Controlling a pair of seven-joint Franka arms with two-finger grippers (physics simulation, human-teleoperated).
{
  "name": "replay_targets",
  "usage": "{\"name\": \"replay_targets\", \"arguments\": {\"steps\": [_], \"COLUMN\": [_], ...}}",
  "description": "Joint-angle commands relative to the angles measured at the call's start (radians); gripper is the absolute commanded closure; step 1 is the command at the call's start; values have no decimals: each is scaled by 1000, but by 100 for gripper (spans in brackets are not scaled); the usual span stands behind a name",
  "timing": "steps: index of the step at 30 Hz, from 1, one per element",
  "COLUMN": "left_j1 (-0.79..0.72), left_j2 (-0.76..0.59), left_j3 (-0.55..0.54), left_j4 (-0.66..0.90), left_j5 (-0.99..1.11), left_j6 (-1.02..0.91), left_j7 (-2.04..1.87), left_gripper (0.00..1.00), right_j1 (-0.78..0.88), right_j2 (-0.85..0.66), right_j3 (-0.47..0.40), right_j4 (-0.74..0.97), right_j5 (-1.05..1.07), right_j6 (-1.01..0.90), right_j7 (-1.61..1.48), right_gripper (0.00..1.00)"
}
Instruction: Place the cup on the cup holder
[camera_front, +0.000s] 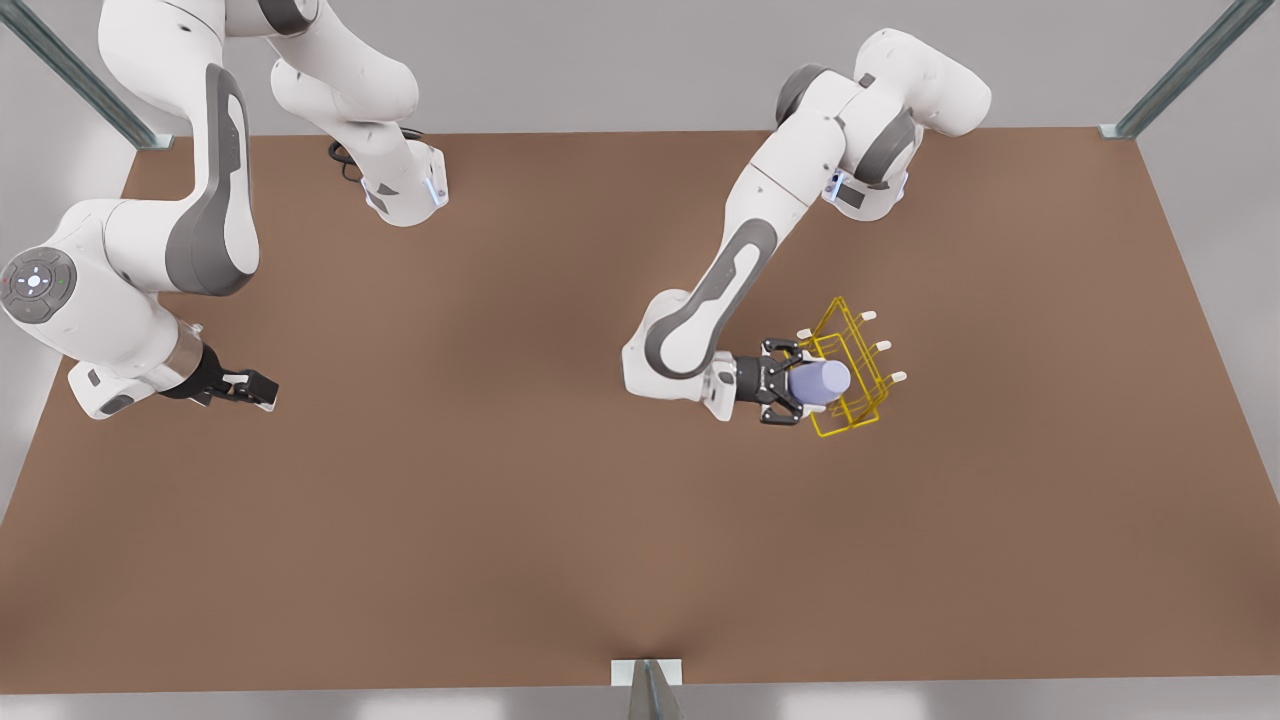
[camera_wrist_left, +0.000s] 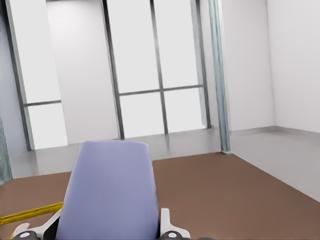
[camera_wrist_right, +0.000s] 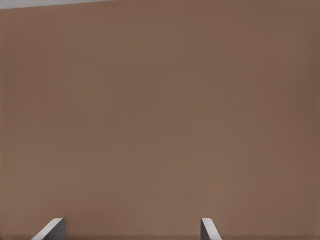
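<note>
The lavender-blue cup (camera_front: 828, 380) lies on its side in the air, with my left gripper (camera_front: 798, 384) shut on it at the front view's right. It hangs over the near side of the yellow wire cup holder (camera_front: 856, 352), whose white-tipped pegs stick out on both sides. Whether the cup touches a peg I cannot tell. In the left wrist view the cup (camera_wrist_left: 110, 192) stands between the fingers (camera_wrist_left: 169, 227), and a yellow wire of the cup holder (camera_wrist_left: 30, 213) shows beside it. My right gripper (camera_front: 258, 388) waits open at the front view's left, its fingertips (camera_wrist_right: 207, 229) spread above bare table.
The brown table (camera_front: 520, 520) spreads wide around both arms. Metal frame posts (camera_front: 1170, 80) stand at its far corners and one at the middle of the near edge (camera_front: 648, 685). Beyond the table are a grey floor and tall windows (camera_wrist_left: 150, 70).
</note>
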Motion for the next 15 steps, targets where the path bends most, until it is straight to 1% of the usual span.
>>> {"name": "replay_targets", "arguments": {"steps": [1,10,15], "left_j1": [7,10,8], "left_j2": [0,34,31], "left_j3": [1,1,1], "left_j4": [0,3,5], "left_j5": [-15,-12,-9], "left_j6": [-6,26,25], "left_j7": [-32,-67,-64], "left_gripper": [26,26,26], "right_j1": [0,0,0], "right_j2": [-1,-1,-1], "right_j3": [0,0,0], "right_j4": [1,1,-1], "right_j5": [1,1,1], "right_j6": [0,0,0], "right_j7": [-2,-4,-4], "right_gripper": [0,0,0]}}
